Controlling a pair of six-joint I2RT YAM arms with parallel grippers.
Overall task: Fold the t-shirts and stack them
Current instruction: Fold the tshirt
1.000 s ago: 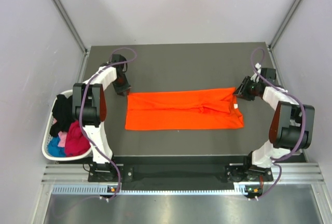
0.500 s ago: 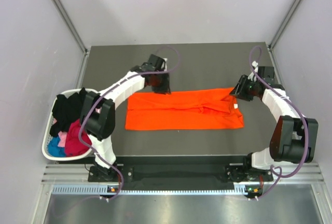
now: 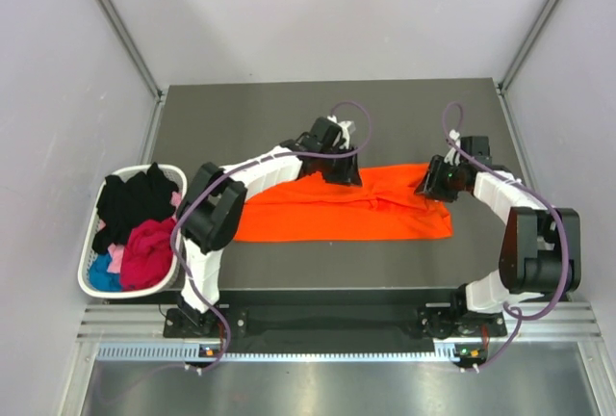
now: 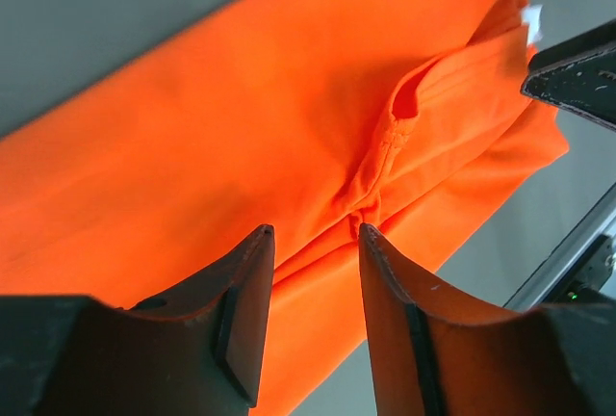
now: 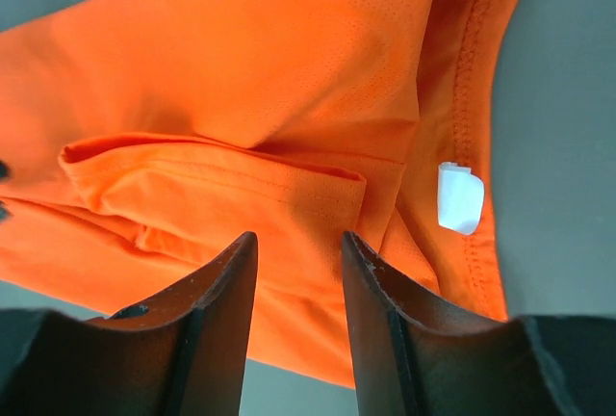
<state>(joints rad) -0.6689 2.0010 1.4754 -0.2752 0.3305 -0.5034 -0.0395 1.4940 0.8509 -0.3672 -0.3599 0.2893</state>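
Note:
An orange t-shirt [image 3: 327, 214] lies folded into a long strip across the dark table, its white neck label [image 5: 459, 196] at the right end. My left gripper [image 3: 344, 171] hovers over the strip's far edge near the middle; in the left wrist view [image 4: 315, 235] its jaws stand open above a bunched sleeve seam, with nothing between them. Over the right end, near the collar, is my right gripper [image 3: 430, 183]; the right wrist view [image 5: 298, 240] has its jaws open above a folded sleeve hem, holding nothing. More t-shirts [image 3: 135, 228], black, magenta and blue, are piled in a basket.
A white laundry basket [image 3: 89, 286] sits off the table's left edge. Grey walls enclose the table on the left, back and right. The right gripper's black body shows at the upper right of the left wrist view.
My left arm has swung from the table's far left to the middle of the orange shirt's far edge. The right gripper has crept left onto the shirt's right end. Both grippers have opened wider.

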